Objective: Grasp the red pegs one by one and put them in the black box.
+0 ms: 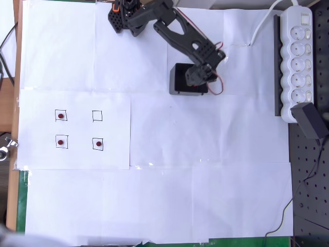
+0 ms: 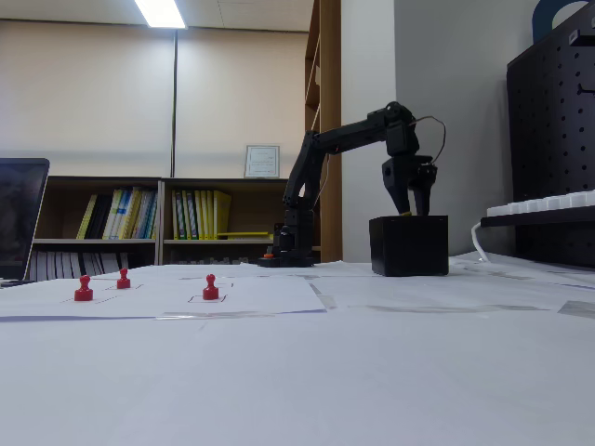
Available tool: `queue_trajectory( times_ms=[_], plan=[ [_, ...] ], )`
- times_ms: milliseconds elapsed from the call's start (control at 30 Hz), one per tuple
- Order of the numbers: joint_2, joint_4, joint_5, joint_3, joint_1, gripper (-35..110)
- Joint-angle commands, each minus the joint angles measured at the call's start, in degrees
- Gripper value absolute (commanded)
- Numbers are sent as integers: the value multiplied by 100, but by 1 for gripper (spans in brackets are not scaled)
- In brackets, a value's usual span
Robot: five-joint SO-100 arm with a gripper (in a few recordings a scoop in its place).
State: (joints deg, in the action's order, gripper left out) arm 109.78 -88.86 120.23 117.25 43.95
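Nearest in the fixed view, three red pegs (image 2: 211, 288) stand on the white-papered tabletop (image 2: 372, 372) inside drawn squares (image 1: 97, 116) (one square is bare). Farther back sits the black box (image 2: 409, 245), its inside hidden. The hand (image 2: 410, 206) hangs just above its opening, fingers narrowly parted; whether it holds anything I cannot tell.

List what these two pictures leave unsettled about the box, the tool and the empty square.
- Inside of the black box: the arm covers it in the overhead view; its wall hides it in the fixed view.
- The tool: too dark and small to tell open from shut.
- The fourth peg: three red pegs stand on squares; its whereabouts cannot be told.
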Motion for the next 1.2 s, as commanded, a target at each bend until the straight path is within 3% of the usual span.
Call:
queue_trajectory(
  times_ms=[0, 300, 467, 633, 800, 933, 1167],
  plan=[
    [-44, -308, -185, 132, 0, 15],
    [-1380, -835, -193, 756, -105, 22],
    [-3252, -589, -905, 141, -1274, 18],
    [-5010, 2716, -3085, -4403, -3586, 13],
    [-4447, 7031, -4166, -7040, -5150, 15],
    [-2909, 9167, -4184, -7128, -5669, 16],
    [-861, 11127, -3560, -6284, -5722, 16]
  ],
)
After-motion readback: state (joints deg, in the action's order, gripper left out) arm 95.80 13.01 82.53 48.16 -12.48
